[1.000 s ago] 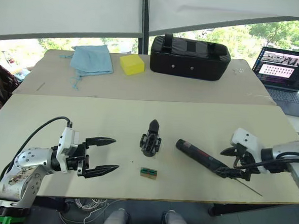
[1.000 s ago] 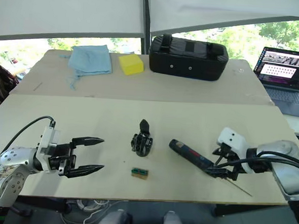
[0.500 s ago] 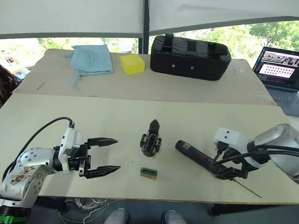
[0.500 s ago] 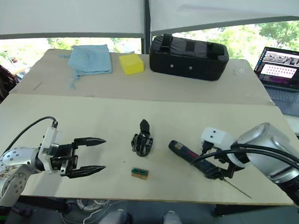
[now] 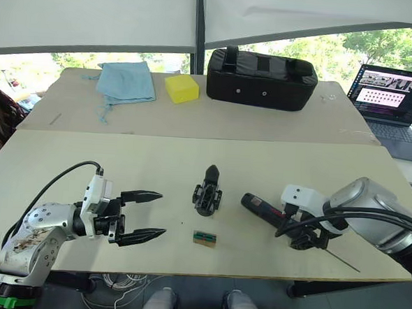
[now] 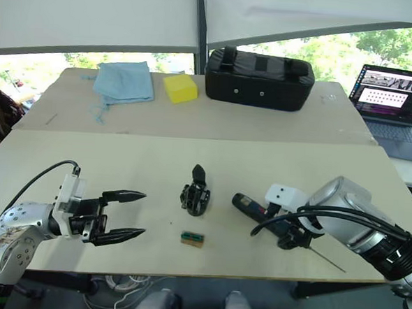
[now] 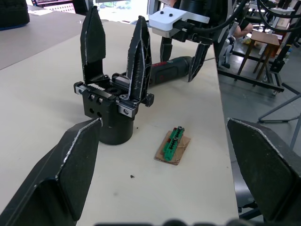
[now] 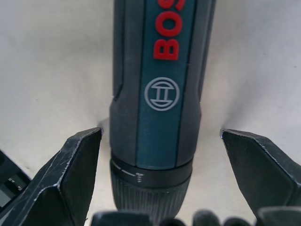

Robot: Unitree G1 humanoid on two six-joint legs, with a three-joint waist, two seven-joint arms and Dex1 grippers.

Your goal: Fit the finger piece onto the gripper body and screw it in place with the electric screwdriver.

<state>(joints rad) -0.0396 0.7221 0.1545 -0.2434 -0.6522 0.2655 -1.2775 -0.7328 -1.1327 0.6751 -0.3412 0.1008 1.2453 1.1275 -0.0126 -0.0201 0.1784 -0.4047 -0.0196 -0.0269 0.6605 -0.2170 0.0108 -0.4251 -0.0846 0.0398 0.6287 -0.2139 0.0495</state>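
Both grippers open: right gripper point(image 5: 306, 235) fingers straddle black pen-shaped electric screwdriver point(image 5: 262, 207) w/o touching, near counter point(image 5: 87, 154) front edge; left gripper point(image 5: 146, 212) empty, fingers apart.

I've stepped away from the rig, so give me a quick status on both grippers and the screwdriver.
Right gripper open, straddling the electric screwdriver, not gripping. Left gripper open, empty, short of the gripper body. Small green block lies near the body.
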